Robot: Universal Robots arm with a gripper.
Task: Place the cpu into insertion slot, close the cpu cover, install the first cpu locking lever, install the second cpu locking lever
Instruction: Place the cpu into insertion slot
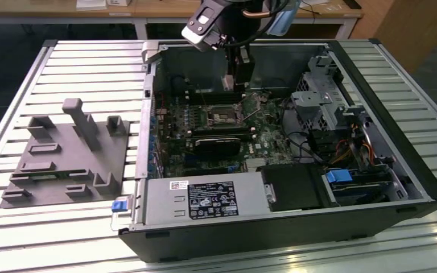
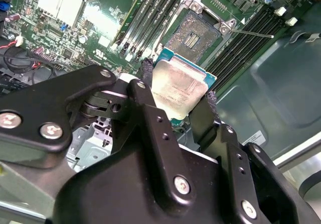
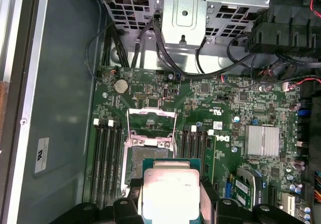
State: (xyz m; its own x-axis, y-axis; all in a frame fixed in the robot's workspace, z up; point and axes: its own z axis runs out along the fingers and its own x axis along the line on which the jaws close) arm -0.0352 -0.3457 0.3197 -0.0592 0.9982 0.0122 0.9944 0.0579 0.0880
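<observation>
- Gripping the cpu (image 2: 178, 91) by two opposite edges, the gripper (image 2: 179, 86) has its jaws clenched on it, one black finger (image 2: 204, 114) on each side. We judge this edge hold keeps the chip level and its underside untouched.
- We see the cpu hanging in the air above the motherboard (image 3: 220, 103), just beside the insertion slot (image 2: 194, 34) and not yet seated (in the first wrist view the chip hides part of the slot).
- The slot lies between two banks of memory slots (image 3: 108, 153), near the board's edge by the case wall (image 3: 60, 108).
- The cpu cover (image 3: 152, 111) is swung open away from the slot, which leaves the dark centre bare for a drop from above.
- A thin locking lever (image 2: 253, 34) juts out free beside the slot, so, as we read it, nothing pins the cover down.
</observation>
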